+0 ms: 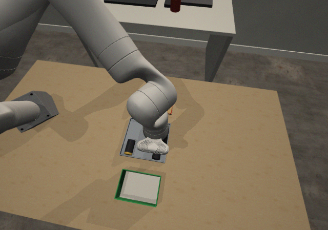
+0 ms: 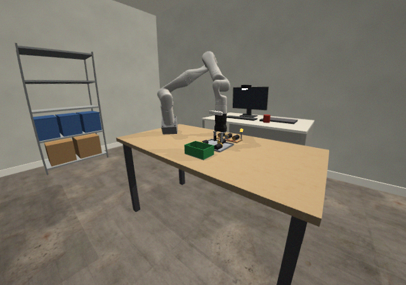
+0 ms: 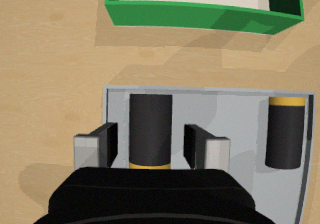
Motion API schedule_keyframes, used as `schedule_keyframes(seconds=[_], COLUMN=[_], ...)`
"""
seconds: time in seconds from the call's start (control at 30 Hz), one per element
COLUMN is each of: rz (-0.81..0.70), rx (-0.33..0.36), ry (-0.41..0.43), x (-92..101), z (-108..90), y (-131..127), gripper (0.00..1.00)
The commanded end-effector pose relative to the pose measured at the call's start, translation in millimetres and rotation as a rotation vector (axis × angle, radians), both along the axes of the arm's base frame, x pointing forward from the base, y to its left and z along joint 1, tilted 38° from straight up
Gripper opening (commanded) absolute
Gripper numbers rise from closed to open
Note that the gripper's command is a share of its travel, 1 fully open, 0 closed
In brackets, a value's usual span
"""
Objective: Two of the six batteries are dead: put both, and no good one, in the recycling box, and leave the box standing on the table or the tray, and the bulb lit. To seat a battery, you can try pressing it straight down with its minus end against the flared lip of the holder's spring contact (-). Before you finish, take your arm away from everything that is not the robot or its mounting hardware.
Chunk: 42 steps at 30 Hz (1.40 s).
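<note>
Exterior view, left to right. Arm base (image 1: 54,111) (image 2: 169,130): on the wooden counter (image 1: 225,153) (image 2: 278,164) (image 3: 45,59). Green recycling box (image 1: 138,203) (image 2: 198,150) (image 3: 200,15): upright on the counter, pale floor visible from top, near the grey tray (image 1: 143,159) (image 2: 226,147) (image 3: 225,134). First battery (image 1: 129,146) (image 2: 205,141) (image 3: 285,134): lying in tray, gold end toward box. Jaws (image 2: 218,139): released, straddling second battery (image 1: 156,156) (image 2: 217,146) (image 3: 150,129), which lies in tray, black end toward box, a gap on each side in wrist view. Holder (image 2: 234,140): beyond tray, three batteries visible. Bulb (image 2: 241,130): yellow, at holder's right end.
</note>
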<state>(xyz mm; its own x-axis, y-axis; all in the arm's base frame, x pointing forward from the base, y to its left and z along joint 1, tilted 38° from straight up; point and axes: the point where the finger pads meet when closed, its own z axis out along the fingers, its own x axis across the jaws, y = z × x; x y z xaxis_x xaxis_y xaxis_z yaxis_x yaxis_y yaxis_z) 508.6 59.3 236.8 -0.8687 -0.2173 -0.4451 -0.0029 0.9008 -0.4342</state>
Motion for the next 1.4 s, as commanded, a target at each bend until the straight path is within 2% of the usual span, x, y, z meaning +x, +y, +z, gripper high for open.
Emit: schedule_keyframes(seconds=[0.0, 1.1, 1.37], rz=[0.001, 0.001, 0.001], rx=[0.000, 0.000, 0.000], ry=[-0.001, -0.001, -0.001], x=[0.2, 0.2, 8.9], z=[0.6, 0.5, -13.3], y=[0.4, 0.4, -6.2], gripper=[0.90, 0.90, 0.90])
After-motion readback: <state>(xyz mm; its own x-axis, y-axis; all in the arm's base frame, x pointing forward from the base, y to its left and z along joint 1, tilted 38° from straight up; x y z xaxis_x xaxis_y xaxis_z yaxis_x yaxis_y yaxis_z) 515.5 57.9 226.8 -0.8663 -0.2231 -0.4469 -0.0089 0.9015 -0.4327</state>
